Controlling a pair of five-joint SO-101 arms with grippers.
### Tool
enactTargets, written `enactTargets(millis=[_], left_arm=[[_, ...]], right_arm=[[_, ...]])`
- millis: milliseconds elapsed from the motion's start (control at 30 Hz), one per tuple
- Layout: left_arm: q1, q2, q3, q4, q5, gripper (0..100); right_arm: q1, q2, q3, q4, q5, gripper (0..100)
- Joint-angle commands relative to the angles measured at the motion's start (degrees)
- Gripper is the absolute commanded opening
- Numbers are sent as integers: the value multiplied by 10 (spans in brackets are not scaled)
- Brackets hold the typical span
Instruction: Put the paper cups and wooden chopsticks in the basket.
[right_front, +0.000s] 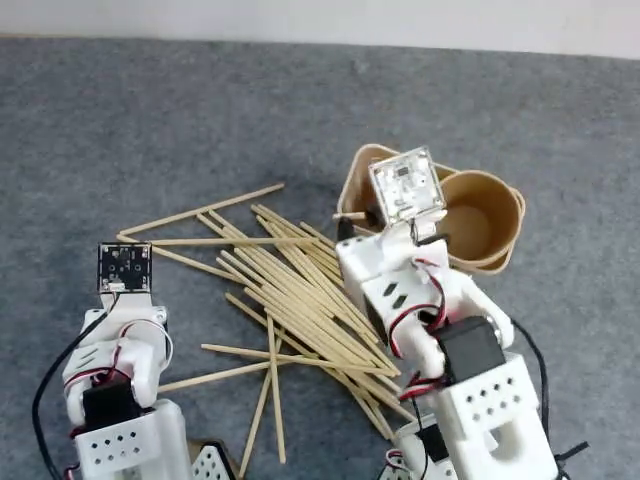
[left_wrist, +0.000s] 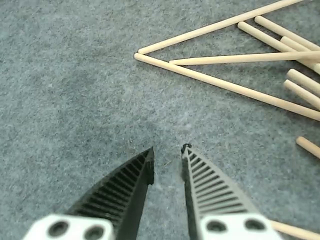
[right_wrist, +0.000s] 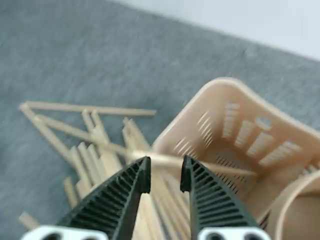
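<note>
At the basket (right_wrist: 235, 125) rim, 2 o'clock of the chopstick pile (right_front: 300, 290), paper cup (right_front: 480, 225) in it, the right gripper (right_wrist: 165, 170) is hovering released, nothing grasped — one chopstick (right_wrist: 225, 168) is seemingly lying across that rim, so tipping it inward looks best — the left gripper (left_wrist: 167, 150) is sitting released at 9 o'clock.

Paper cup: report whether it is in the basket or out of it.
In. The paper cup sits inside the basket with its open mouth facing up, and the high view shows the basket's rim running around it.
</note>
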Motion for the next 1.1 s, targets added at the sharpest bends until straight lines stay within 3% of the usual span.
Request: enactTargets(millis=[0, 200, 500, 733, 1067], left_arm=[[-5, -5, -4, 0, 2, 109], [-5, -5, -4, 0, 2, 109], [-5, -5, -4, 0, 2, 109], [-5, -5, -4, -1, 2, 109], [-5, -5, -4, -1, 2, 109]], right_arm=[[-35, 35, -90, 97, 6, 112], [-103, 131, -138, 198, 6, 112], [-115, 232, -139, 197, 55, 112], [-116, 182, -143, 197, 55, 112], [-197, 120, -138, 233, 58, 112]])
